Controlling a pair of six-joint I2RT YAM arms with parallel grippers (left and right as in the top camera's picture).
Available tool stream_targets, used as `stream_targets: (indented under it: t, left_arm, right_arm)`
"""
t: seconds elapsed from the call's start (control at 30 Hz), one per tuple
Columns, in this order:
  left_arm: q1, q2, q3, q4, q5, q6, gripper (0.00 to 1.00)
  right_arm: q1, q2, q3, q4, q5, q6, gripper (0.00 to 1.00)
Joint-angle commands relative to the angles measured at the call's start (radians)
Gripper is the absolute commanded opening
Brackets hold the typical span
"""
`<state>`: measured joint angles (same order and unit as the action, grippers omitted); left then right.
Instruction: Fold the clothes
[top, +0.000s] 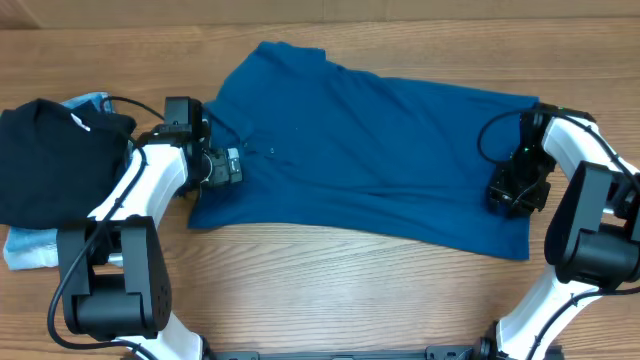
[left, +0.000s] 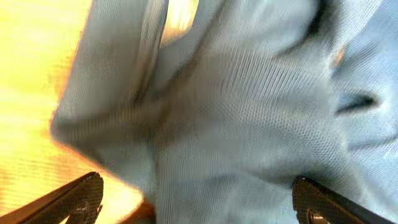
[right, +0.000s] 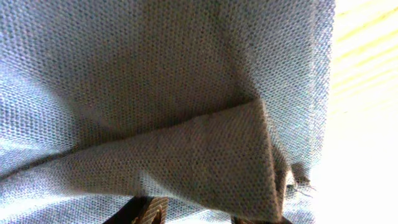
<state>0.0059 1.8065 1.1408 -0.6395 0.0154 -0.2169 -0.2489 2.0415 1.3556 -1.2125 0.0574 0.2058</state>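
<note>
The teal-blue clothes (top: 370, 150) lie spread across the middle of the wooden table, collar end to the left. My left gripper (top: 228, 166) is at the shirt's left edge near the collar. In the left wrist view its jaws (left: 199, 199) are wide open, with bunched cloth (left: 249, 112) between them. My right gripper (top: 518, 192) is on the shirt's right end. In the right wrist view its fingers (right: 202, 214) are close together on a raised fold of the cloth (right: 205, 155); the fingertips are hidden by the fold.
A black folded garment (top: 45, 160) lies at the left edge over light blue denim jeans (top: 30, 248), next to my left arm. Bare wooden table (top: 330, 280) lies in front of the shirt.
</note>
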Motion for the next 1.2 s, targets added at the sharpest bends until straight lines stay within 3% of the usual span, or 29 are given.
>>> stream_targets:
  t: [0.0, 0.17, 0.23, 0.3, 0.57, 0.7, 0.77, 0.97, 1.07, 1.17]
  left_arm:
    - [-0.006, -0.023, 0.001, 0.085, 0.004, 0.053, 1.00]
    - [-0.006, -0.023, 0.001, 0.249, 0.003, 0.075, 1.00]
    - [-0.006, -0.020, 0.001, 0.285, 0.004, 0.083, 0.93]
    - [-0.006, 0.002, 0.001, 0.272, 0.006, 0.083, 0.77]
    - [-0.006, 0.104, -0.001, 0.117, 0.045, 0.083, 0.73]
    - [-0.006, 0.187, -0.006, 0.094, -0.030, 0.083, 0.75]
    - [-0.006, 0.203, -0.006, 0.063, -0.030, 0.082, 0.69]
    - [-0.006, 0.203, -0.006, -0.151, -0.071, 0.026, 0.25]
    - [-0.006, 0.203, -0.006, -0.205, -0.084, 0.016, 0.19]
    - [-0.006, 0.203, -0.006, -0.244, -0.175, -0.065, 0.20]
  right_arm:
    - [-0.010, 0.030, -0.015, 0.012, 0.035, 0.008, 0.36]
    - [-0.011, 0.030, -0.015, 0.015, 0.035, 0.008, 0.36]
    - [-0.011, 0.030, -0.015, 0.018, 0.034, 0.008, 0.36]
    - [-0.011, 0.030, -0.015, 0.017, 0.029, 0.008, 0.36]
    - [-0.010, 0.030, -0.015, 0.009, 0.027, 0.008, 0.38]
    - [-0.010, 0.030, -0.014, 0.002, 0.016, 0.008, 0.68]
    - [-0.010, 0.030, -0.012, 0.003, 0.016, 0.008, 0.71]
    - [-0.011, 0.029, 0.024, -0.005, 0.016, 0.008, 0.72]
    - [-0.011, 0.027, 0.038, -0.002, 0.016, 0.008, 0.72]
    - [-0.011, -0.006, 0.078, -0.010, 0.016, 0.008, 0.73]
